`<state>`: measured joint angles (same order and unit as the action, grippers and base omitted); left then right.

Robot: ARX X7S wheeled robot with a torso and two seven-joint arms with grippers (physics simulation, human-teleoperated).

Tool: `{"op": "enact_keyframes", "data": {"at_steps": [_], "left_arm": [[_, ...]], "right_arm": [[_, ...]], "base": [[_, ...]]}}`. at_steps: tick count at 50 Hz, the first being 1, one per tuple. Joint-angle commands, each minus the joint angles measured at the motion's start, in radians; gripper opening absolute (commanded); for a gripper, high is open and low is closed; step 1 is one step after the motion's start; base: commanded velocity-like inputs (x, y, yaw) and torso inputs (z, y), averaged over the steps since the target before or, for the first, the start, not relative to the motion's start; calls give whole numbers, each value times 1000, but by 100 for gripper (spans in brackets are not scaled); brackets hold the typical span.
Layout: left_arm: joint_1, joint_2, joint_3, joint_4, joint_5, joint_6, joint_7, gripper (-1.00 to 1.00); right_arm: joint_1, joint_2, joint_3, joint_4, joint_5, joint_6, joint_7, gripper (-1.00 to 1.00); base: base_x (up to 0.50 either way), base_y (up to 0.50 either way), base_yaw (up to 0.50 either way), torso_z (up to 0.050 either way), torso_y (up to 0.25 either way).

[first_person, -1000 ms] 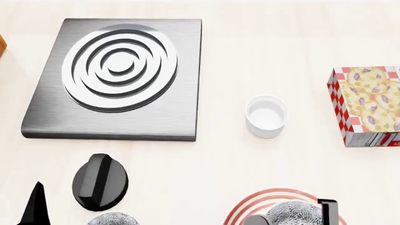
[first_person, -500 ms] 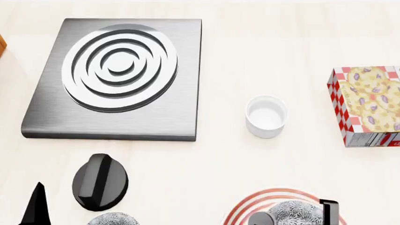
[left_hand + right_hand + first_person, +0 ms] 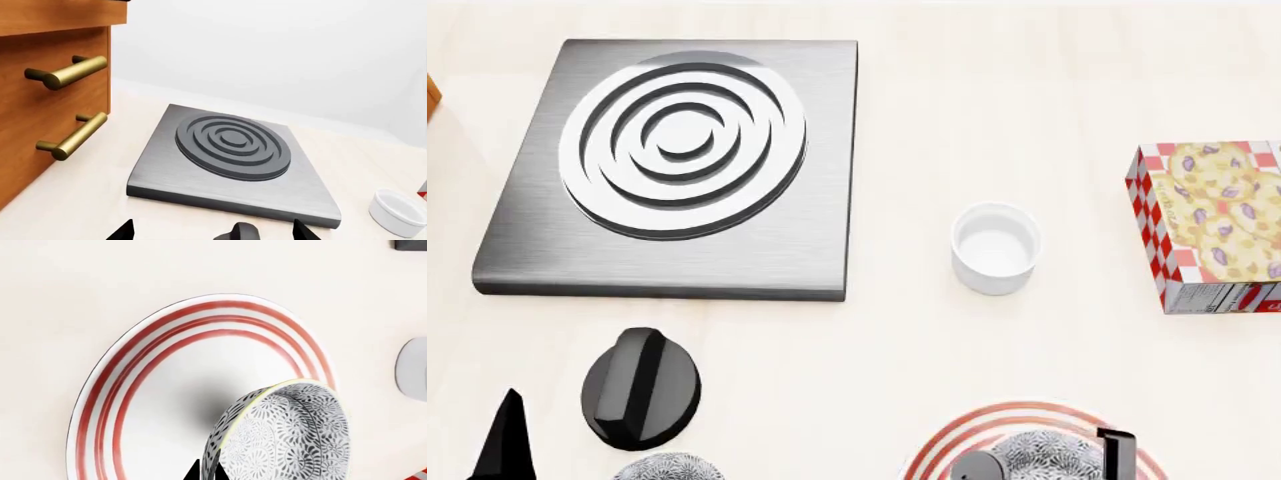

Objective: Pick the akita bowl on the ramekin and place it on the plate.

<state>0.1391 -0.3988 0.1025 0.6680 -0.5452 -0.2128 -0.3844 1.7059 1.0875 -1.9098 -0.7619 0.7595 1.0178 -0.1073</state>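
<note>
The akita bowl hangs tilted over the plate, a white plate with red rings, and throws a shadow on its middle. My right gripper is shut on the bowl's rim, one fingertip on each side of the wall. In the head view the bowl and the plate lie at the near edge, right of centre. The white ramekin stands empty further back. A second speckled bowl sits at the near left. My left gripper is open with nothing in it.
A grey burner slab with raised rings fills the far left. A black knob lies in front of it. A red-checked cookie box stands at the right edge. A wooden drawer front with brass handles rises beside the left arm.
The right gripper and the bowl have shifted slightly left and lower over the plate. The left arm and everything else stayed put.
</note>
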Motion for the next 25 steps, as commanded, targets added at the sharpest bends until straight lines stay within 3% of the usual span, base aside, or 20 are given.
{"op": "enact_keyframes", "data": {"at_steps": [1,25], "left_arm": [[-2,-3,0,-1,-8,-1,-3,100],[0,-16,-12,13,-21,4,-13,100]], "right_arm": [[-41,-23,11,30,-11,-30,38,-100],[-102,-36,20,65,-3,-86,72,-100]], "base": [[0,0,0,0,0],[0,0,0,0,0]]}}
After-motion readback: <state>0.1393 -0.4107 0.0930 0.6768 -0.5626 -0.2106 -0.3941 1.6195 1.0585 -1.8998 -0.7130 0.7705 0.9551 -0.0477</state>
